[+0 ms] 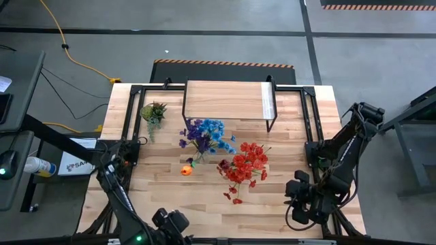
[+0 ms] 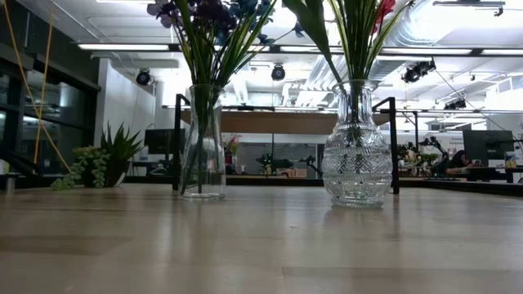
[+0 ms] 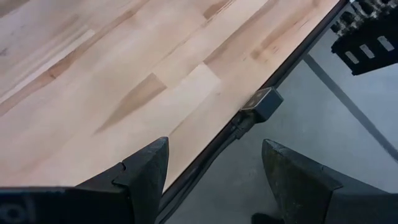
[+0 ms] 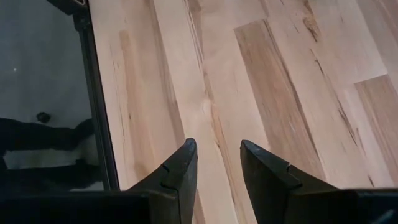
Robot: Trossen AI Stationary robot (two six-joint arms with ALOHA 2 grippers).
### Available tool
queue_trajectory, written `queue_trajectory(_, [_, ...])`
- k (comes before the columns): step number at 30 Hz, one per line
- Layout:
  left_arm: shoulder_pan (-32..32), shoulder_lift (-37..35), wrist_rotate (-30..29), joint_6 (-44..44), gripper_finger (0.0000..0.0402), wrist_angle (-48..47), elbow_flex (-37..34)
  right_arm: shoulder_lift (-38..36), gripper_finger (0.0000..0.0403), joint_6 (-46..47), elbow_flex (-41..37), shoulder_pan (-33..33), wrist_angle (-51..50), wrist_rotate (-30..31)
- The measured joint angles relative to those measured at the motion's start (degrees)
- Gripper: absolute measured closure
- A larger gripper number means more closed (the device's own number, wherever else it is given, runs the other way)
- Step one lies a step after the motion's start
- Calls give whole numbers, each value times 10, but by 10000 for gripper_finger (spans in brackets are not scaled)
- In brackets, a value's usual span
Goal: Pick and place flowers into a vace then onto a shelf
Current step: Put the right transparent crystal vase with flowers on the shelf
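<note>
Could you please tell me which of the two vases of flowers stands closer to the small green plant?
The plain, slim glass vase holding the blue and purple flowers. It stands nearer the green plant than the round, cut-pattern vase of red flowers.

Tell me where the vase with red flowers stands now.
High view: the red flowers stand mid-table, right of the blue and purple flowers, in front of the shelf.

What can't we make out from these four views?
- Blooms of both bouquets: low view, cut off by the top edge above the slim vase and the cut-glass vase.
- Both vases: high view, hidden under the blue and purple flowers and the red flowers.
- Orange item: high view, too small to identify.
</note>
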Motion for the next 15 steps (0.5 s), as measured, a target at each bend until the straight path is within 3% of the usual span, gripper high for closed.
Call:
queue_trajectory(8, [0, 0, 0, -7, 110, 0, 0, 0, 289, -44, 0, -16, -1, -17])
queue_trajectory(15, [0, 0, 0, -10, 110, 0, 0, 0, 280, -63, 0, -52, -6, 12])
